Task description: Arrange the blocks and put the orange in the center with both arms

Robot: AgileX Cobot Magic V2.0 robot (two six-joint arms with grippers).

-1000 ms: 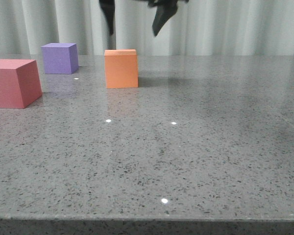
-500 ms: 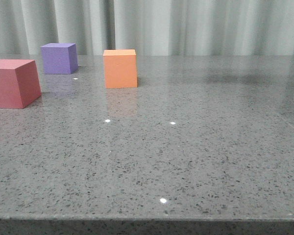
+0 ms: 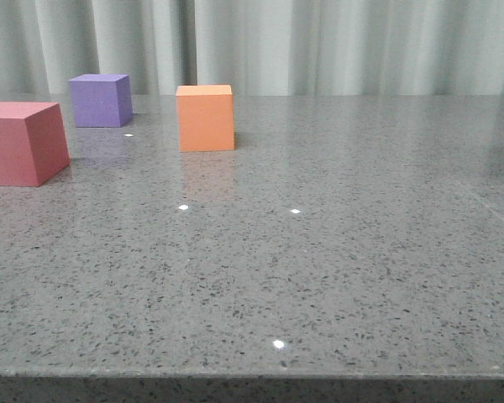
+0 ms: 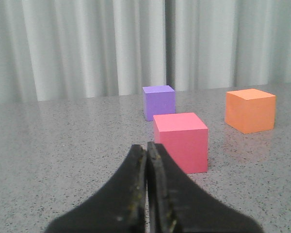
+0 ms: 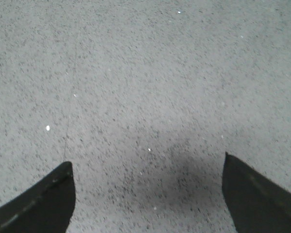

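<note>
Front cam: bare grey speckled bench (image 3: 336,277) up close, a few glints of light on it, neither arm in shot. Further back on the left, red cube (image 3: 22,142) sits nearest, partly cut by the frame edge. Orange cube (image 3: 206,117) is behind and to the right of it, well apart, standing flat with a faint reflection on the bench in front. Purple cube (image 3: 100,99) is furthest back, between the other two sideways, near the pale curtain (image 3: 336,46). No cubes touching. Left gripper (image 4: 147,191): jaws shut tight together, holding nothing, low over the bench, pointing at the red cube (image 4: 180,141) just ahead; purple (image 4: 159,102) behind that, orange (image 4: 250,109) off to one side. Right gripper (image 5: 148,194): jaws spread wide, nothing between them, looking down at a slant on bare bench (image 5: 136,73) with its own shadow below; no cubes in its view.
</note>
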